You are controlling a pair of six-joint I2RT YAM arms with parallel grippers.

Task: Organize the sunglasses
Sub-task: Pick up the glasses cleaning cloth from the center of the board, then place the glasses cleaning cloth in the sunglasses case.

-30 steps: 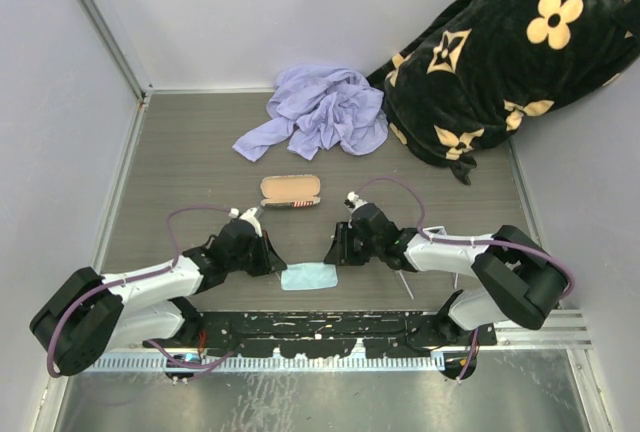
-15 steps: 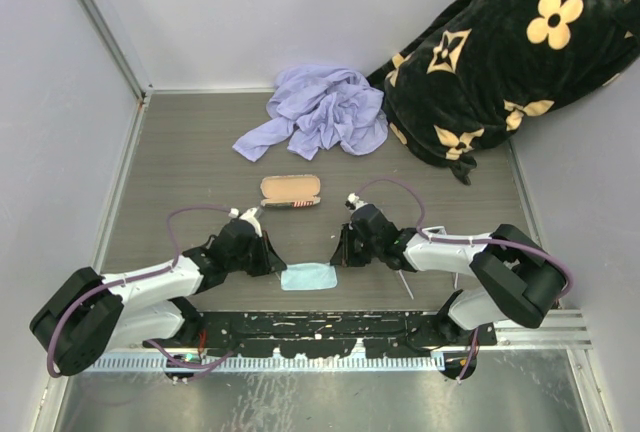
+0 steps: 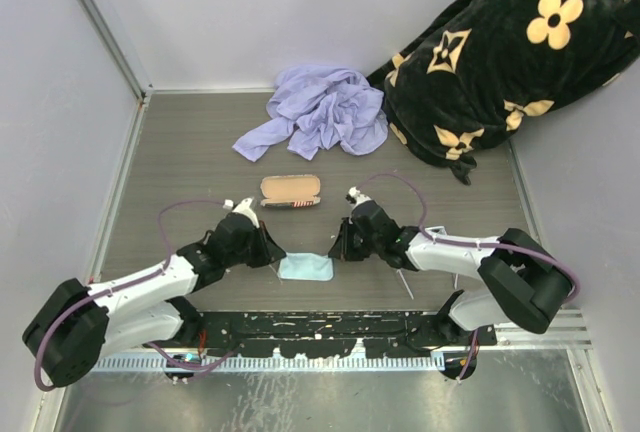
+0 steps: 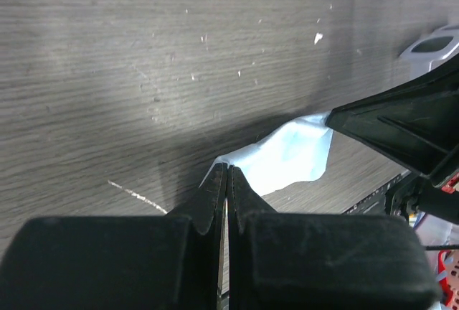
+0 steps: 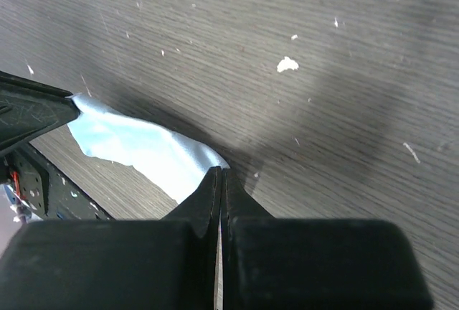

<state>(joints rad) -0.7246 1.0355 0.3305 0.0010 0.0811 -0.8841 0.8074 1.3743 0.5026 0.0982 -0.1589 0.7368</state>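
My left fingers [image 4: 208, 206] and right fingers [image 5: 206, 199] each clamped a cloth [image 3: 305, 268] corner; sunglasses [image 4: 434, 43] lay by my right arm [image 3: 450, 249], likely light and brittle, best taken at the bridge

White-and-black jointed arms [image 3: 140, 288], looping purple cables [image 3: 190, 201].

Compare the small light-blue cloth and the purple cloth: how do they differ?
The light-blue cloth is small; the purple cloth is much larger. The light-blue cloth is spread nearly flat, pinched at its ends by the left gripper and right gripper; the purple cloth lies crumpled, untouched. Both are soft fabric.
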